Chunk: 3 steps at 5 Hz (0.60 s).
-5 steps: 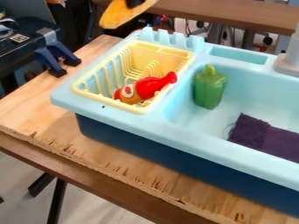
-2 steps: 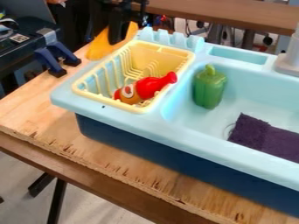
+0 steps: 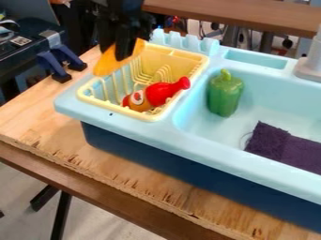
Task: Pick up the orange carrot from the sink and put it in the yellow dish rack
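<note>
End effector (image 3: 113, 53), orange object (image 3: 108, 66) gripped beneath it

Flat orange piece (image 3: 109, 63), tilted, lower end leftward, at yellow dish rack's (image 3: 179, 52) far-left rim.

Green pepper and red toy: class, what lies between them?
The yellow rack's rim and the sink's light-blue ledge, in the camera view.

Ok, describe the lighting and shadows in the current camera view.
In the camera view, the sink's light blue rim looks bright, its dark blue base sits darker below, a soft shadow falls on the wooden table beside it, and the black gripper partly blends into the dark background.
</note>
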{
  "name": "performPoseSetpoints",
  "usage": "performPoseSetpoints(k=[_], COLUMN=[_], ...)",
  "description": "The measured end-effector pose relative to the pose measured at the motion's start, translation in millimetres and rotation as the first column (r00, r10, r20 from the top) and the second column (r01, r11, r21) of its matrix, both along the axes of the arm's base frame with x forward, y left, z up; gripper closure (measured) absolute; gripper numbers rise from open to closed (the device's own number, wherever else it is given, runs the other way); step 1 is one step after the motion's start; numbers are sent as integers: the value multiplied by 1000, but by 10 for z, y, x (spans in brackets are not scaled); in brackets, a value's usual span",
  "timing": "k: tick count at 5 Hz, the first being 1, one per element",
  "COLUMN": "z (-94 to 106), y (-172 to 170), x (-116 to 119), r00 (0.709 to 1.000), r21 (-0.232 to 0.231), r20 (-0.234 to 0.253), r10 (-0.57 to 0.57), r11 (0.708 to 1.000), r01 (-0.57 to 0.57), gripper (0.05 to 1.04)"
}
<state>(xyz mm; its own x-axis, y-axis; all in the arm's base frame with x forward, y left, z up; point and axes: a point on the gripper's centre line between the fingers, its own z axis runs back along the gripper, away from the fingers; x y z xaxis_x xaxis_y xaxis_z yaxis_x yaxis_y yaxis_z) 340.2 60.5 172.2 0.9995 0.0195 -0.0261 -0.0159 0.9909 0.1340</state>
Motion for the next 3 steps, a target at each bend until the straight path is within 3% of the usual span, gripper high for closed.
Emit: performPoseSetpoints(k=[3], z=[-122], y=[-204], x=[172], r00=[999], r21=[4], r20=[8], r10=[-52], r11=[999], r01=[52], gripper=[728])
